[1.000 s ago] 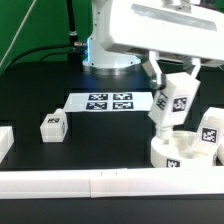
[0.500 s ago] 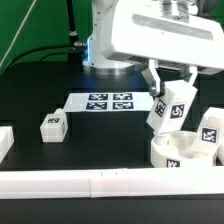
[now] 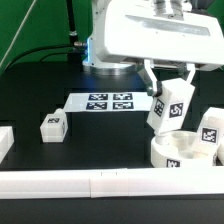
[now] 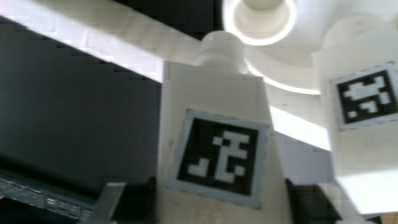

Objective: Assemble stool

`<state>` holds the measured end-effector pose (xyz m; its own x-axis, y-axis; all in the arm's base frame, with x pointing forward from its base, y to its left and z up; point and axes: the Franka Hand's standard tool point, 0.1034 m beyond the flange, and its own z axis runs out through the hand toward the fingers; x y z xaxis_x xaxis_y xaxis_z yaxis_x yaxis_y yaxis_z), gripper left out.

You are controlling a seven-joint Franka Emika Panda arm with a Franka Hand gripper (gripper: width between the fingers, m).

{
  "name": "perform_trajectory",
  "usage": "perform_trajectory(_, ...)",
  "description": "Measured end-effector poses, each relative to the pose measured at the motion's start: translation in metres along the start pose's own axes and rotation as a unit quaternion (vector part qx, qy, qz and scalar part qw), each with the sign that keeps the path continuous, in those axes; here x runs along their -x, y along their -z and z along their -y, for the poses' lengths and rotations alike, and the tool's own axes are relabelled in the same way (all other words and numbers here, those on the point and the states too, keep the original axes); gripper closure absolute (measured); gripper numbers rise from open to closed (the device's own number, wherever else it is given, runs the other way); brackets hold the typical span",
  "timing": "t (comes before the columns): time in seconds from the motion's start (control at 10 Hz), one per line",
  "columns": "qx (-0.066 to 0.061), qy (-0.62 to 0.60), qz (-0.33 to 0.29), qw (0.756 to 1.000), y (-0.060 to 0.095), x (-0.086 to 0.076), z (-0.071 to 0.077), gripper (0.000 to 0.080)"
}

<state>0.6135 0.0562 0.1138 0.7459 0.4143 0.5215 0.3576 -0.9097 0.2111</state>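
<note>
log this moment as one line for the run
pincer: shut on held leg | held leg: tilted above seat drum | second leg: upright at drum | third leg: loose on table

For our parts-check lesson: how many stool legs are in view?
3. The loose leg sits at the exterior view's left; the held leg hangs in the end effector; the third leg stands at the seat drum. None seems hidden.

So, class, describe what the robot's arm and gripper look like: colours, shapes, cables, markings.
The glossy white rounded arm ends in a broad white boxy housing. Its gripper has two slim light grey fingers. A blue glow shows low on the arm, and a black cable hangs behind. No markings are visible.
</note>
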Motion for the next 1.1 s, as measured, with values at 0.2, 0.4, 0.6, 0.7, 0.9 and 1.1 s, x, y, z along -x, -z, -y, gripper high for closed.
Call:
perform_trajectory(0.2, -0.002, 0.000, 0.000, 1.000, -0.001, -0.001, 0.007, 0.0475)
perform_trajectory(0.4, -0.002, -0.001, 0.007, 1.000, -0.006, 0.007, 0.006, 0.0475)
perform_trajectory(0.6, -0.003, -0.001, 0.008, 1.000, -0.007, 0.009, 0.006, 0.0475)
perform_trajectory(0.7, -0.004, -0.001, 0.011, 1.000, -0.009, 0.012, 0.007, 0.0475)
perform_trajectory(0.9, -0.006, 0.000, 0.017, 1.000, -0.015, 0.018, 0.010, 0.0475)
perform_trajectory(1.1, -0.006, -0.001, 0.022, 1.000, -0.018, 0.024, 0.010, 0.0475)
